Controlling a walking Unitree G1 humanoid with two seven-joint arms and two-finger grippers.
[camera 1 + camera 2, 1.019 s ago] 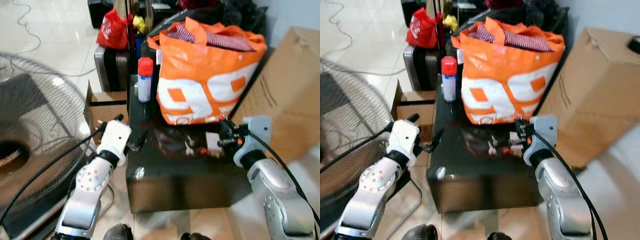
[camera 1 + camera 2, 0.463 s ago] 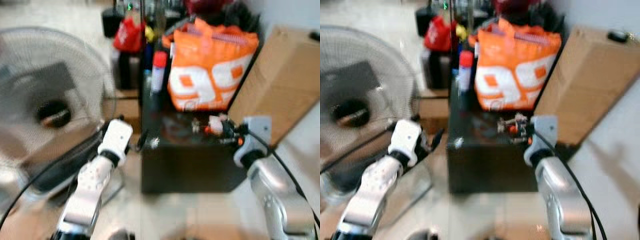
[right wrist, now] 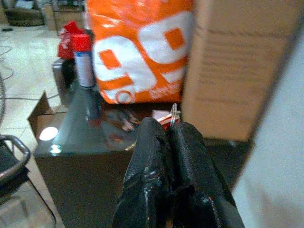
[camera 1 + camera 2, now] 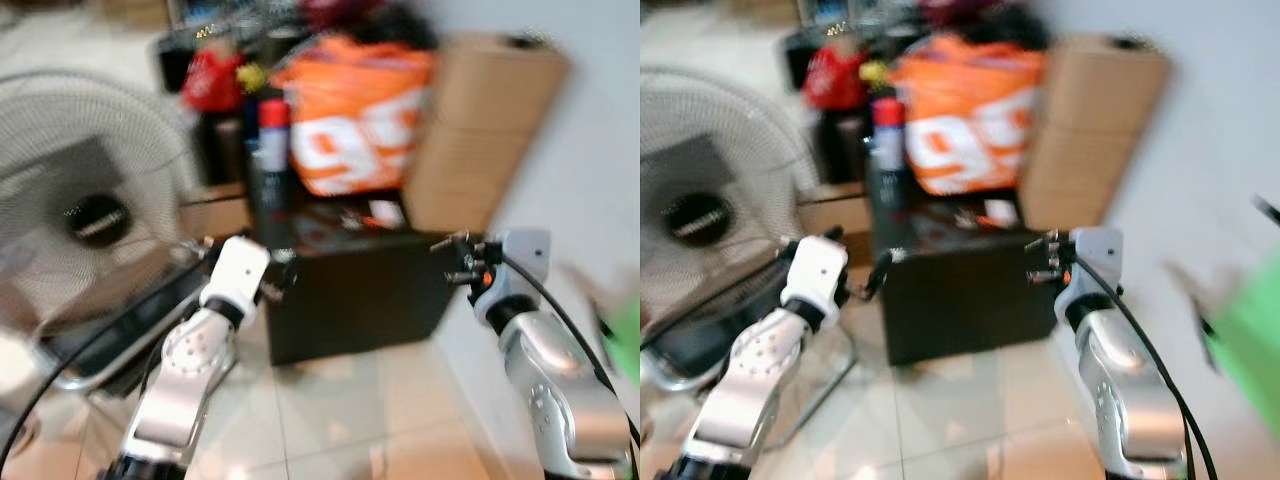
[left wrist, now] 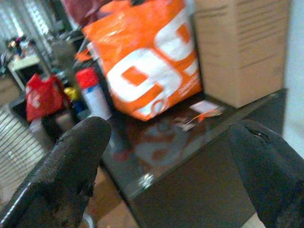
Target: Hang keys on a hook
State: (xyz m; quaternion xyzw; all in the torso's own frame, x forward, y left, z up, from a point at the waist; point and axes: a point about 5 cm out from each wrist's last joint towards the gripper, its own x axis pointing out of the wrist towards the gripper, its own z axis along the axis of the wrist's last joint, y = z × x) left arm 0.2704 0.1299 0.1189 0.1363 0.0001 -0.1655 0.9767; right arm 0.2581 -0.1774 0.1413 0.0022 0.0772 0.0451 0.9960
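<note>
My right gripper (image 3: pixel 169 127) is shut on the keys (image 3: pixel 174 113); a thin metal piece sticks up from between its black fingers. In the eye views, which are blurred, that gripper (image 4: pixel 452 260) is held in the air just off the right front corner of the glossy black table (image 4: pixel 350 300). My left gripper (image 5: pixel 171 156) is open with nothing between its fingers, and it hovers by the table's left front corner (image 4: pixel 284 276).
An orange shopping bag (image 4: pixel 355 130) and a red-capped spray can (image 4: pixel 270 135) stand on the table. A tall cardboard box (image 4: pixel 480 130) leans by the white wall (image 4: pixel 600 180) on the right. A floor fan (image 4: pixel 90 200) stands at the left. Something green and blurred (image 4: pixel 1240 350) is at the far right.
The whole view has swung right and pulled back, so the table now sits further left and the wall has come into view. My right gripper, still holding the keys, is now off the table's corner.
</note>
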